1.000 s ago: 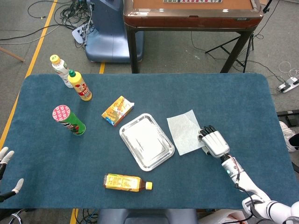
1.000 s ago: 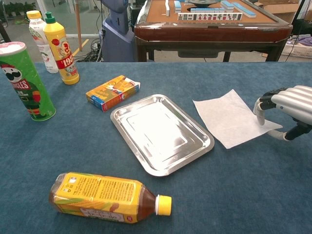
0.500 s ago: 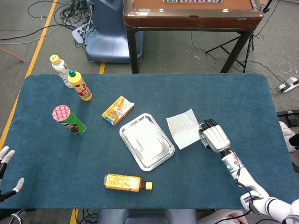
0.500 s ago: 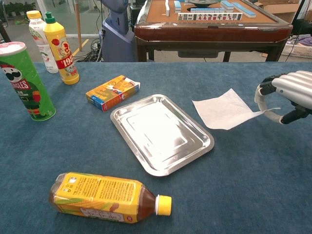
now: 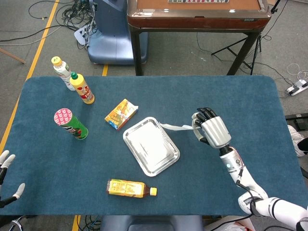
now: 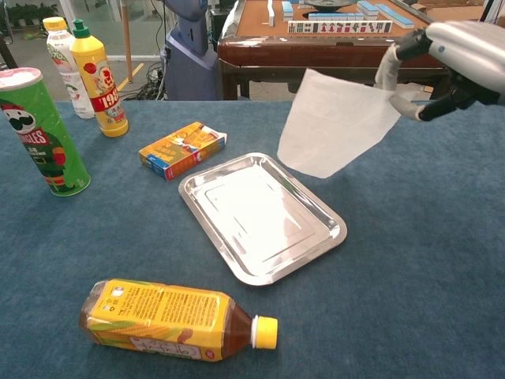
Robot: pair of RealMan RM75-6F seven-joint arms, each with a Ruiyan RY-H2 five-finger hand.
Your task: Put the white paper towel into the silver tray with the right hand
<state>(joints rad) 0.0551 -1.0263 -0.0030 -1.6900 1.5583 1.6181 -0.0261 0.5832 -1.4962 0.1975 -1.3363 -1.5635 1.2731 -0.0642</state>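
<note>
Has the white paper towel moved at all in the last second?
Yes. The white paper towel was flat on the table right of the silver tray; now the right robot hand holds it in the air, nearer the tray.

Silver-backed robot hand (image 5: 211, 132) with black fingers, white forearm.

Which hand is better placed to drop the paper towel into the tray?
The right hand: it holds the paper towel lifted beside the silver tray. The left hand hovers at the near left table corner.
</note>
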